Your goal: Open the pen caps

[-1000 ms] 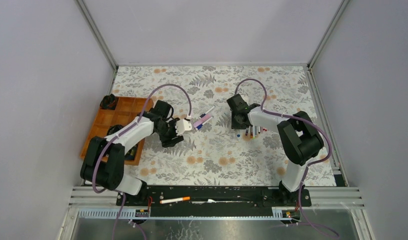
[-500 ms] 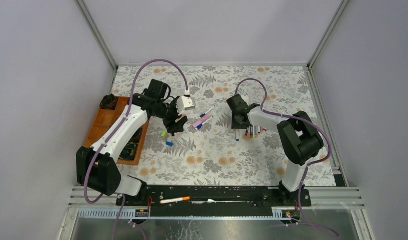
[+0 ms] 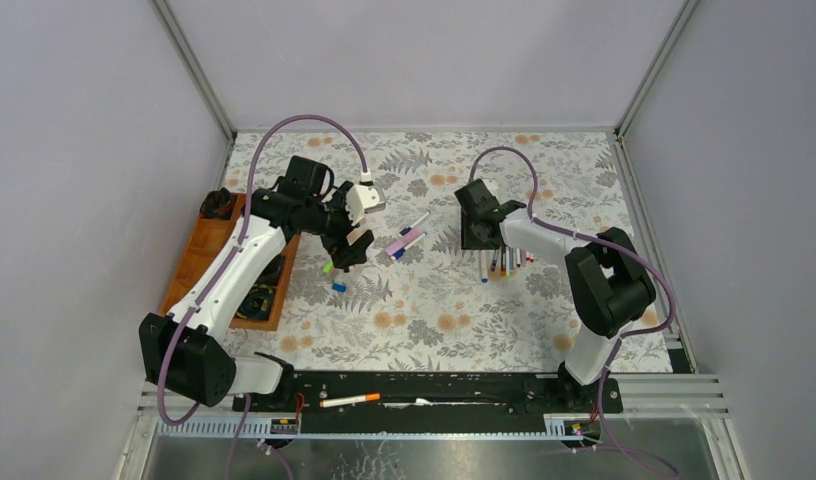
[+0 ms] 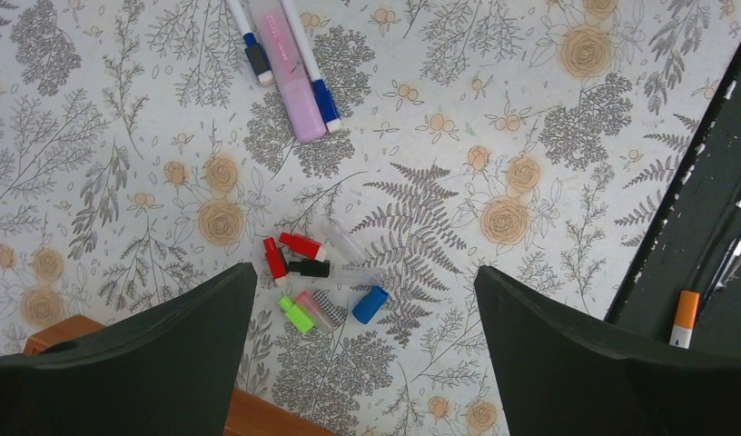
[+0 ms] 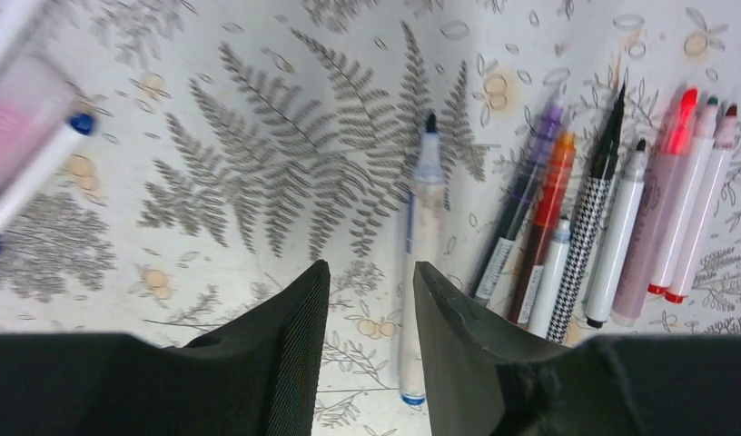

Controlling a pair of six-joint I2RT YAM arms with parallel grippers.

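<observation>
The left gripper [image 4: 364,277] hangs wide open and empty over a cluster of pen caps [image 4: 310,269] on the counter [image 4: 548,118]: two red, one black, one green and one blue among them. The right gripper [image 5: 370,272] is narrowly parted, holding nothing, above one pen [image 5: 421,227] that lies left of about eight uncapped pens [image 5: 589,236]. Their labels are too blurred to read.

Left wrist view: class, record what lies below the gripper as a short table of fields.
Gripper: left gripper, jaws wide open, holding nothing
Caps: pen caps clustered on the cloth, red, black, green, blue among them
Pens: pink highlighter between two blue-ended pens
Right edge: orange-ended pen on the black rail
</observation>
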